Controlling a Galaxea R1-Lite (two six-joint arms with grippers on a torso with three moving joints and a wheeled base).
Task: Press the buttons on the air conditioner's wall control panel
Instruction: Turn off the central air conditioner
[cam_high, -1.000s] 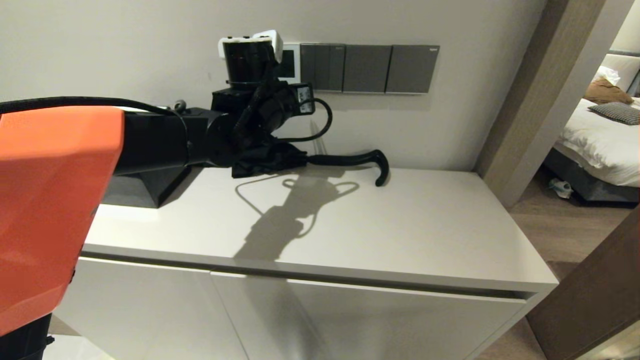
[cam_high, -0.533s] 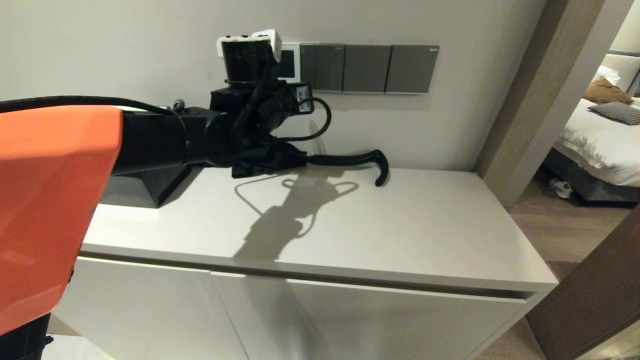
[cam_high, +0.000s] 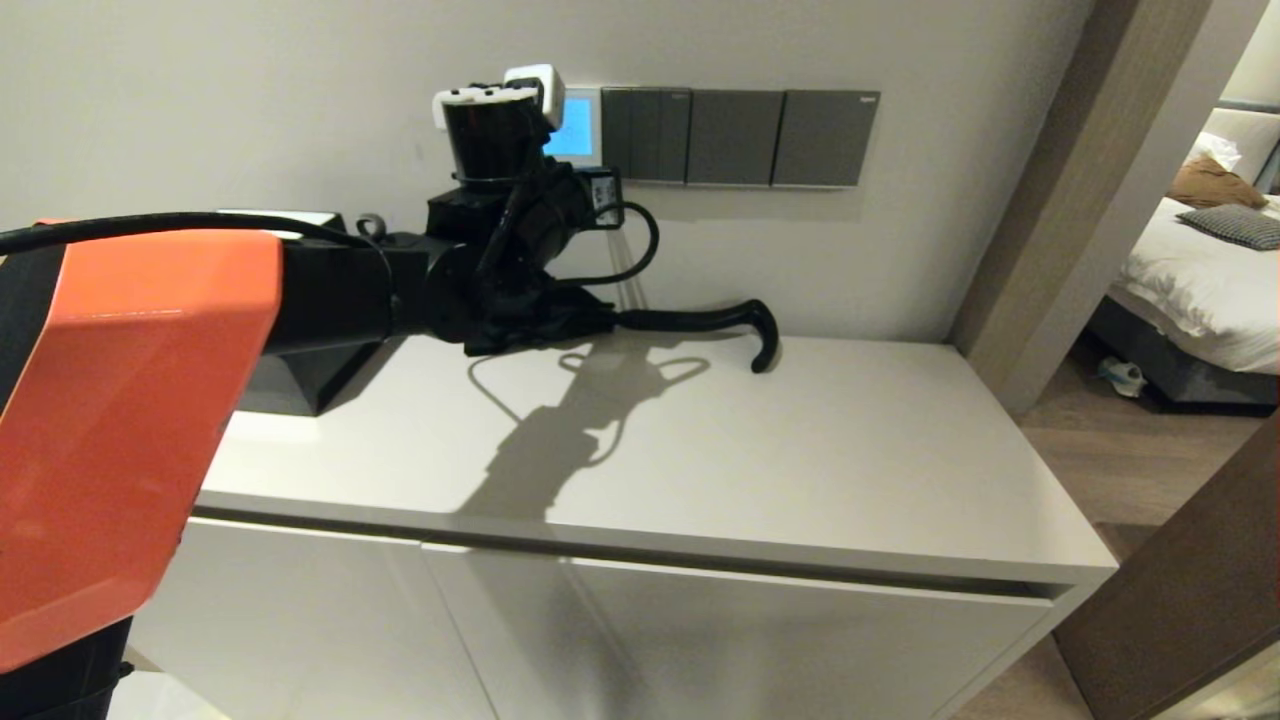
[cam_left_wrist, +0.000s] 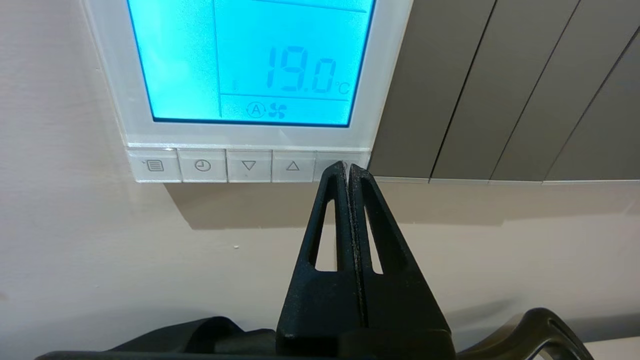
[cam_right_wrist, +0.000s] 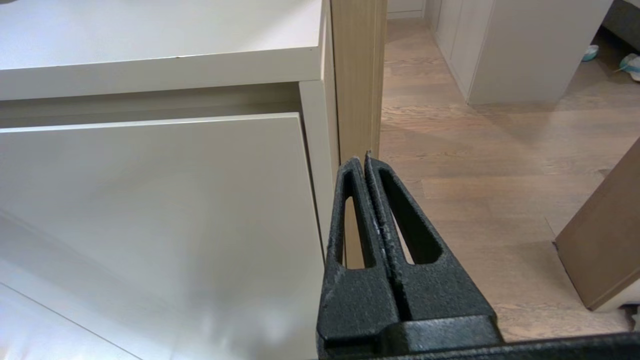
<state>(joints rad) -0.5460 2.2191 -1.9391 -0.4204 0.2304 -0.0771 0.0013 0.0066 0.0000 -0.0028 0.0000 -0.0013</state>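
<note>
Your left gripper (cam_left_wrist: 346, 167) had its jaws pressed flat together with nothing between them, forming a single narrow tip. That tip sat against the far end of the buttons (cam_left_wrist: 248, 166), on the last one in the row, the button next to the dark grey switch plates (cam_left_wrist: 505, 90); its marking was hidden behind the tip, so whether it was pushed in or only touched you could not tell from the wrist view. The other four buttons lay in a line running away from the tip along the bottom edge of the air conditioner's wall control panel (cam_left_wrist: 385, 75), and the up-arrow button (cam_left_wrist: 293, 166) was just beside the jaws. The row's long axis ran level along the wall, so any next press probably called for a small sideways shift along it, away from the switch plates. The screen (cam_left_wrist: 250, 55) above the row glowed light blue and read 19.0.

In the head view the panel (cam_high: 594, 125) hung on the wall above the worktop (cam_high: 800, 450), with your left arm reaching up to it. Your right gripper (cam_right_wrist: 364, 161), jaws likewise closed and empty, hung low beside the cabinet front (cam_right_wrist: 150, 210), well apart from the panel, so the left arm was plainly the nearer one.
</note>
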